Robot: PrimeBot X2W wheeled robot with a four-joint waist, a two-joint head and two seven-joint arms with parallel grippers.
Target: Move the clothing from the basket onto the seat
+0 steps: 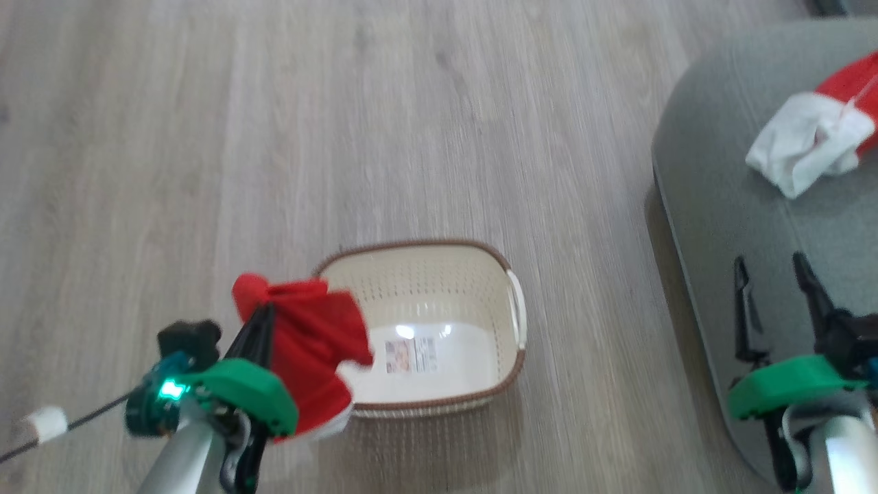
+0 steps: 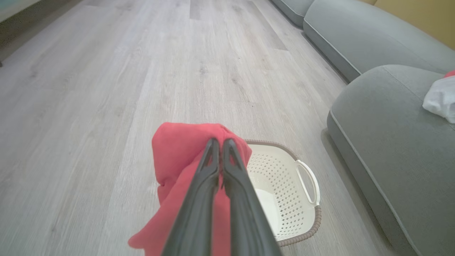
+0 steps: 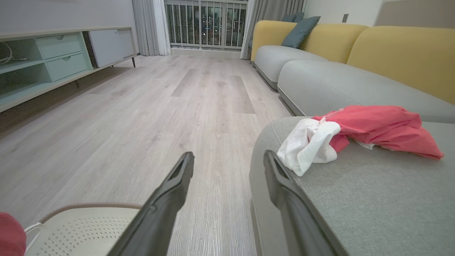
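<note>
My left gripper (image 1: pixel 264 310) is shut on a bright red garment (image 1: pixel 312 343) that hangs above the left end of the cream basket (image 1: pixel 507 288). From the left wrist, the closed fingertips (image 2: pixel 212 144) pinch the red garment (image 2: pixel 177 153) over the basket (image 2: pixel 284 177). Only the label sticker (image 1: pixel 410 355) shows on the basket floor. On the grey-green seat (image 1: pixel 727 206) at the right lie a white garment (image 1: pixel 802 147) and a red one (image 1: pixel 854 86). My right gripper (image 1: pixel 772 267) stands open over the seat's front edge, holding nothing; its wrist view shows the white garment (image 3: pixel 309 144) and red one (image 3: pixel 380 126).
Wooden floor (image 1: pixel 343 123) surrounds the basket. More sofa cushions (image 3: pixel 320 81) with yellow backs run behind the seat. A low cabinet (image 3: pixel 53 57) lines the left wall. A thin cable with a white tag (image 1: pixel 42 424) trails by my left arm.
</note>
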